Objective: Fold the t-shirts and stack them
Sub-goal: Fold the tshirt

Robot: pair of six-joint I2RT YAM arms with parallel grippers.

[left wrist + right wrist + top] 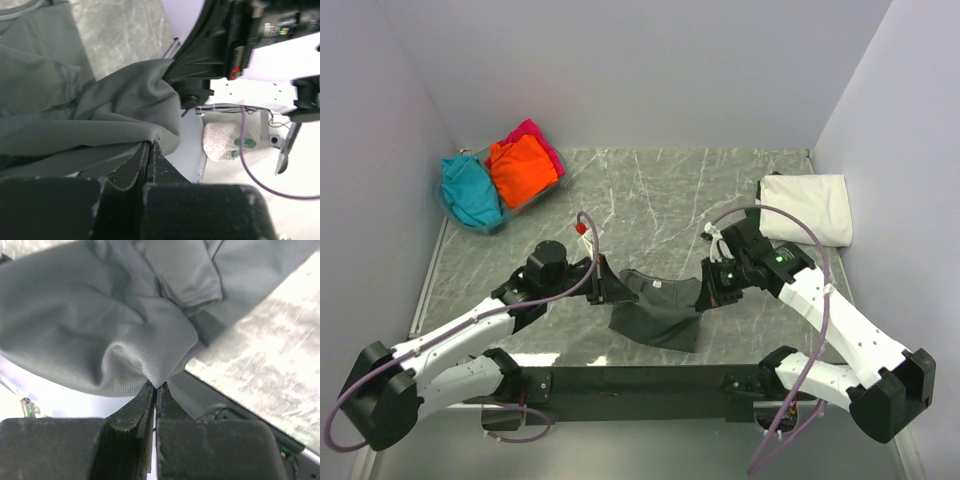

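A dark grey t-shirt (658,305) with a small white neck label hangs between my two grippers above the near middle of the table. My left gripper (606,285) is shut on its left edge; in the left wrist view the cloth (100,110) is pinched at my fingertips (150,145). My right gripper (710,290) is shut on its right edge; in the right wrist view the cloth (100,320) bunches at my fingertips (156,386). A folded white t-shirt (807,207) lies at the far right. Orange (520,170), magenta (538,135) and teal (470,190) shirts lie at the far left.
The coloured shirts sit in a clear bin (492,222) by the left wall. Grey walls close in the marble table (650,190) on three sides. A black rail (630,380) with the arm bases runs along the near edge.
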